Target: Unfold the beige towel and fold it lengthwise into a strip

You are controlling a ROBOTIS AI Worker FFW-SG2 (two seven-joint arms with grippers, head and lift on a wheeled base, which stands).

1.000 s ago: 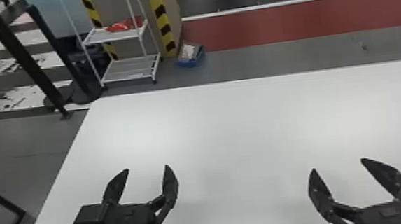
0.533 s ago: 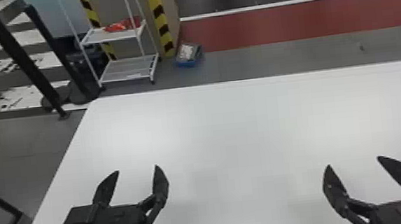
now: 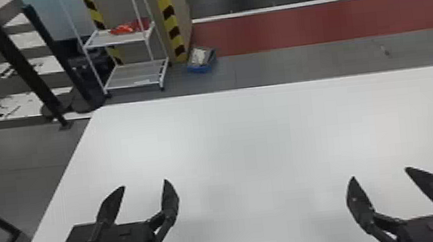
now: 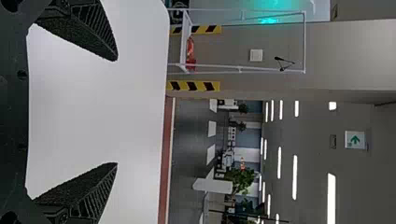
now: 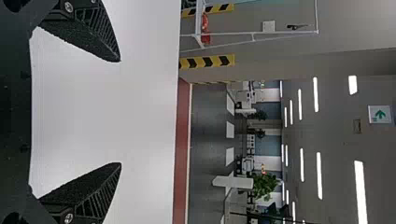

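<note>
Grey floor (image 3: 32, 148) surrounds the work area at left and beyond. Red lane (image 3: 294, 27) crosses the far side, white line along its outer border, dark floor past that. White counter (image 3: 251, 138) takes up most of the head view: far edge runs nearly straight across, both far corners rounded, left edge slants down toward bottom left. Black posts (image 3: 12, 62) stand on the floor off the far left corner. White rack (image 3: 124, 78) behind the counter, left of centre, two shelves in the head view, red item (image 3: 123, 28) on the upper one. Yellow-black striped strips (image 3: 169, 17) beside it. Blue bin (image 3: 203, 68) on the floor just right of the rack.

Left gripper (image 3: 144, 183) sits over the near left part of the counter, body near the left edge, tips pointing at the far edge and well short of it. Fingers spread wide, holding nothing; white surface visible between them in the left wrist view. Right gripper (image 3: 379, 173) over the near right part, also well short of the far edge. Same state: fingers spread wide, nothing in grip, per the right wrist view too. Grippers well apart, broad stretch of counter between them and ahead of both.
</note>
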